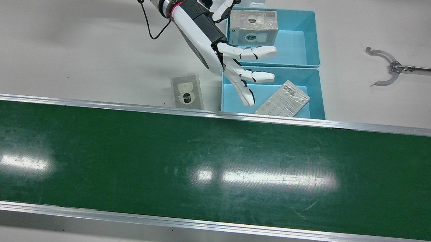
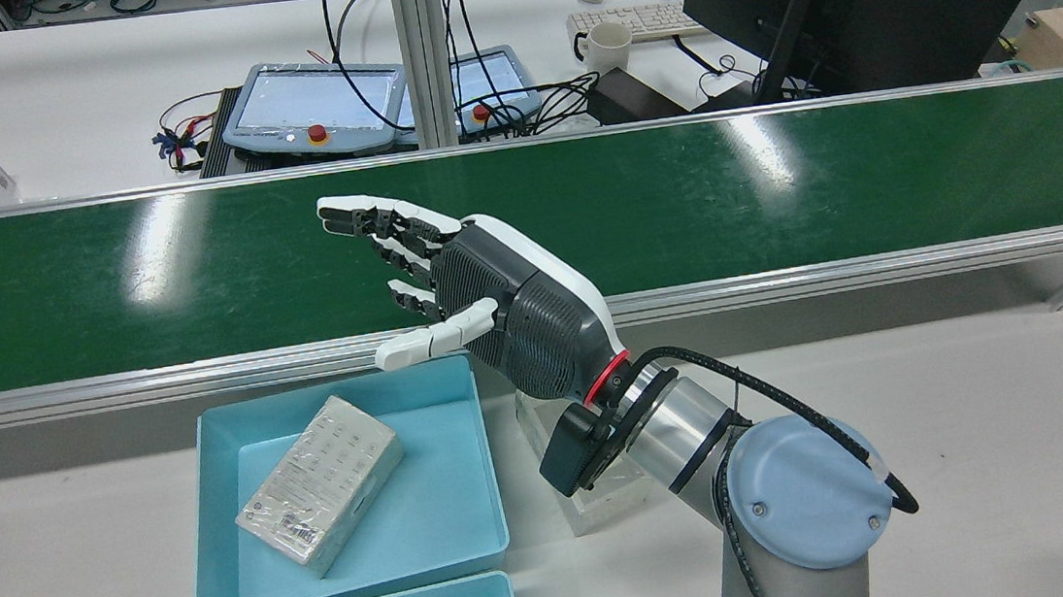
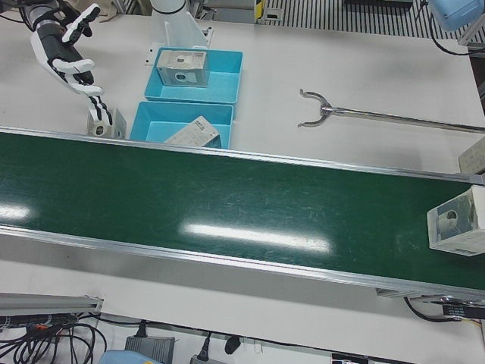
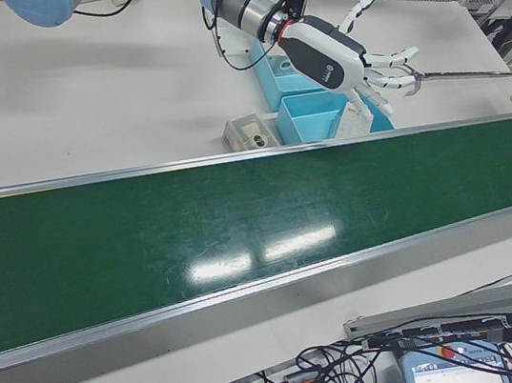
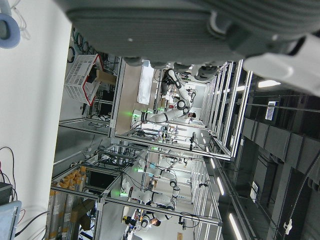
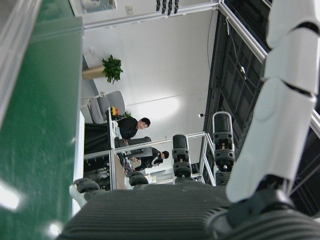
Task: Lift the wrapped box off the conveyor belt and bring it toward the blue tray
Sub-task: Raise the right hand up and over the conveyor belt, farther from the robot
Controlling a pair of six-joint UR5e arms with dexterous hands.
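A wrapped box [image 3: 455, 220] rides on the green conveyor belt [image 1: 203, 166] at its far end, seen only in the left-front view. My right hand [image 1: 234, 61] is open and empty, fingers spread. It hovers by the near blue tray [image 1: 319, 93], at its rim, pointing at the belt. It also shows in the rear view [image 2: 481, 284] and the right-front view [image 4: 342, 58]. The left hand view shows the room beyond my left hand's palm [image 5: 175, 30], with nothing held across it.
A wrapped box [image 1: 282, 99] lies flat in the near tray. Another box [image 1: 254, 26] stands in the far blue tray [image 1: 309, 38]. A third box [image 1: 187, 91] sits on the table beside the trays. A metal forked tool [image 1: 386, 67] lies on the table.
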